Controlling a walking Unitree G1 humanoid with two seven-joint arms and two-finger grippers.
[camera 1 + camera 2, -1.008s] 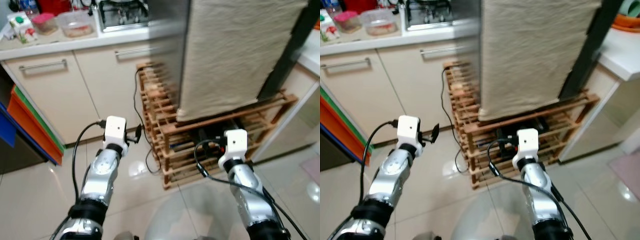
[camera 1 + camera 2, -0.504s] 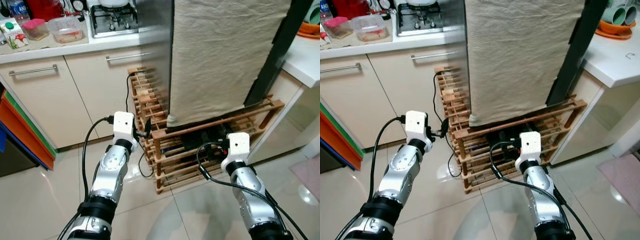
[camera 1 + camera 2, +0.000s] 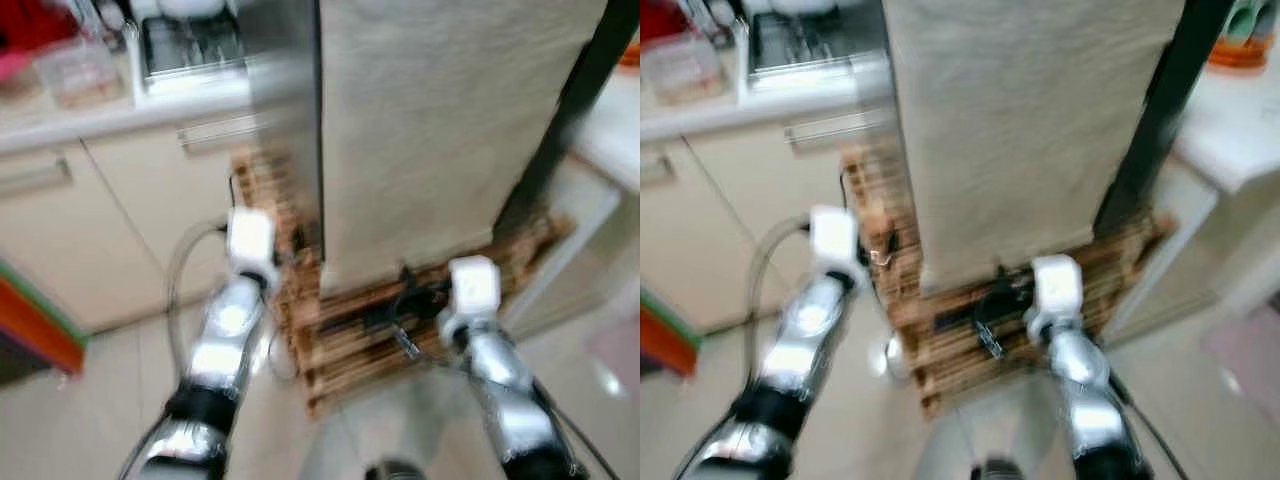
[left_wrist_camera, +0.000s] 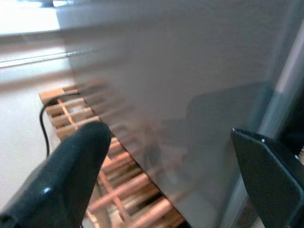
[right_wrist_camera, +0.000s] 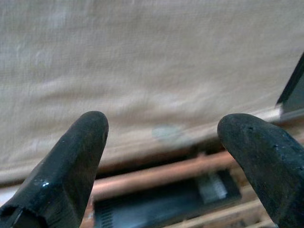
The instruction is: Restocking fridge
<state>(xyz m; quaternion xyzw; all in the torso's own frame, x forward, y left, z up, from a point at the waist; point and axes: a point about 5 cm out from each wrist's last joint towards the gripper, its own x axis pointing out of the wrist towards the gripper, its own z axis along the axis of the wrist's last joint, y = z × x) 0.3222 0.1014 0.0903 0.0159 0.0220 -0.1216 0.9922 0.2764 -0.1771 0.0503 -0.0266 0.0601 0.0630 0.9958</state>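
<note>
A tall fridge draped with a beige cloth [image 3: 440, 140] stands straight ahead on a low wooden rack [image 3: 350, 335]; its grey side [image 3: 285, 100] faces the kitchen counter. Both arms are raised toward its lower edge. My left gripper [image 4: 173, 142] is open, close to the fridge's grey side above the rack, with nothing between its fingers [image 4: 76, 156]. My right gripper [image 5: 164, 126] is open too, pointing at the bottom hem of the cloth just over the rack, and its fingers [image 5: 78, 147] hold nothing. The eye views are blurred.
On the left runs a kitchen counter with a stove [image 3: 190, 50] and food containers [image 3: 75, 70] above cream cabinets [image 3: 100, 220]. A black cable [image 4: 45, 123] trails over the rack. An orange object [image 3: 30, 335] sits low at the left, a white counter [image 3: 610, 130] at the right.
The whole picture has shifted and blurred as the camera moved nearer the fridge. Both arms now reach closer to the fridge's lower edge and the rack.
</note>
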